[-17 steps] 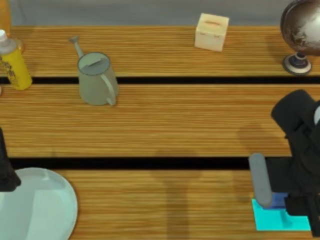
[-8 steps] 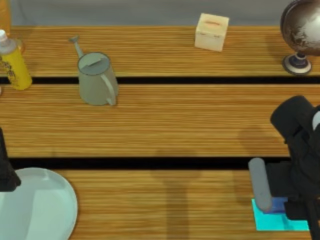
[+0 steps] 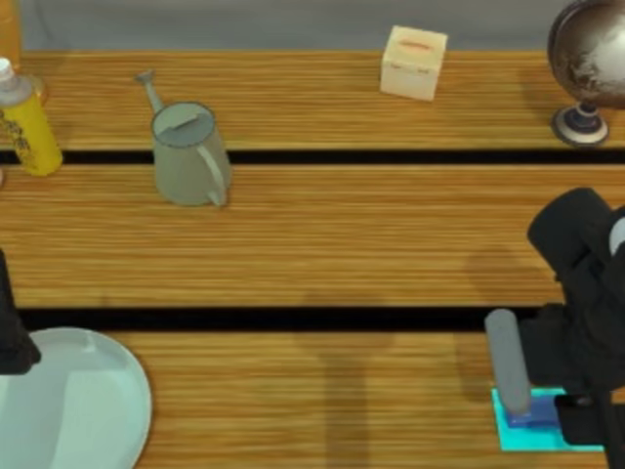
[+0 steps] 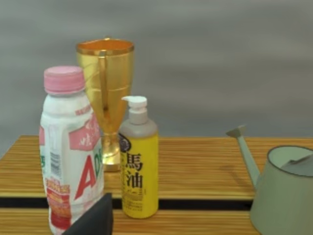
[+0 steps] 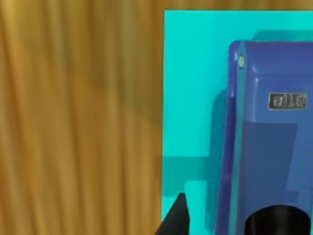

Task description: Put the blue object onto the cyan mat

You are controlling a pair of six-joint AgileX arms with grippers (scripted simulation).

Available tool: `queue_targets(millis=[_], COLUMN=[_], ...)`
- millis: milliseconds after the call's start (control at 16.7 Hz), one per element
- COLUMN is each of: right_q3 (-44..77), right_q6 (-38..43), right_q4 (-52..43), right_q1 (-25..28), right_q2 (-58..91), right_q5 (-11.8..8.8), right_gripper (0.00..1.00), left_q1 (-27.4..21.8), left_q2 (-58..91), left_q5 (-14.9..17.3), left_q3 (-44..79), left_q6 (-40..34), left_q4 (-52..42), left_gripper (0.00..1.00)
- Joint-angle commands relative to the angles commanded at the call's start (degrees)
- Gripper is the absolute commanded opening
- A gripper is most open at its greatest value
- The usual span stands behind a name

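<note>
The blue object lies flat on the cyan mat near the table's front right corner. In the right wrist view the blue object lies along the mat's right side, with a black piece at its near end. My right gripper hangs low over it and is open. One dark fingertip stands beside the object's long side, with a strip of mat showing between them. The other finger is out of view. My left gripper stays parked at the left edge, open and empty.
A round pale plate lies at the front left. At the back stand a grey-green watering can, a yellow pump bottle, a cream box and a globe. A white drink bottle and gold cup are near the left arm.
The right gripper and the blue object have sunk lower over the mat, and the object now rests on it. The left arm has not moved.
</note>
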Motion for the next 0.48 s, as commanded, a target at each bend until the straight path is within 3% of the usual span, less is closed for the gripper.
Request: queue_targets(millis=[120,480], right_q3=[0.00,0.00], right_q6=[0.00,0.00], right_q4=[0.00,0.00], right_q1=[0.00,0.00], right_q2=[0.00,0.00], right_q5=[0.00,0.00], right_gripper=[0.98,1.00], left_q1=[0.00,0.00], left_q2=[0.00,0.00], left_q5=[0.00,0.00], left_q3=[0.00,0.00], left_q6=[0.00,0.00], left_q4=[0.00,0.00], left_gripper=[1.00,1.00])
